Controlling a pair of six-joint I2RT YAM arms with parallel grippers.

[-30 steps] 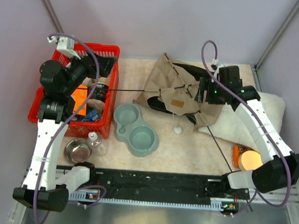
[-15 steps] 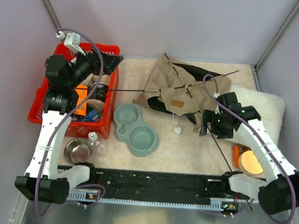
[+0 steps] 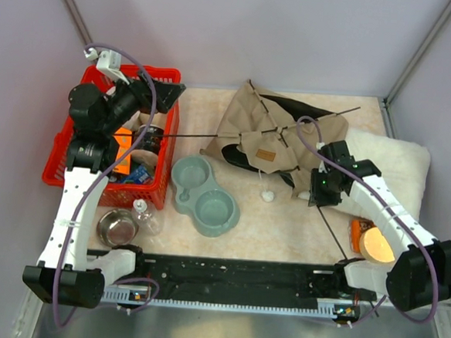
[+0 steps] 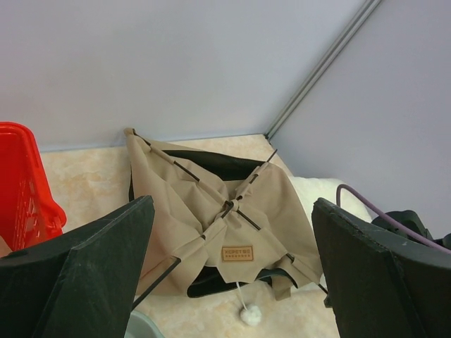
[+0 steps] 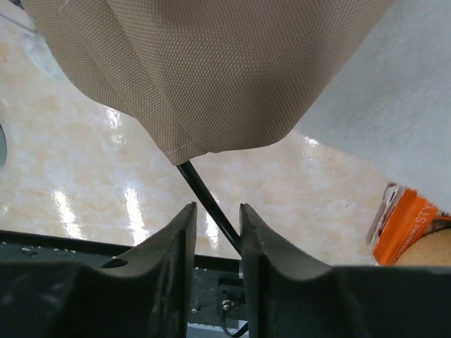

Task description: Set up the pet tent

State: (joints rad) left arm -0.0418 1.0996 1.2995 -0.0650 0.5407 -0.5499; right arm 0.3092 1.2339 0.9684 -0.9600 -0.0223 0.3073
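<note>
The tan pet tent (image 3: 270, 133) lies collapsed at the back of the table, with its brown label (image 3: 267, 156) and white pompom (image 3: 268, 195) towards me. Thin dark poles stick out of it to the left (image 3: 189, 136) and to the front right (image 3: 334, 227). My right gripper (image 3: 315, 197) is at the tent's front right corner. In the right wrist view its jaws (image 5: 217, 205) stand narrowly apart with that pole (image 5: 204, 193) between them, touching the right finger. My left gripper (image 3: 162, 103) is wide open and empty, held high over the basket and facing the tent (image 4: 211, 211).
A red basket (image 3: 56, 157) of items stands at the left. A grey-green double bowl (image 3: 204, 195), a steel bowl (image 3: 117, 225) and a small bottle (image 3: 146, 214) are in front. A fluffy white cushion (image 3: 396, 162) lies at the right, with an orange item (image 3: 371, 239) near it.
My right gripper has come off the top of the tent and moved down to the front right pole. My left gripper stayed almost still.
</note>
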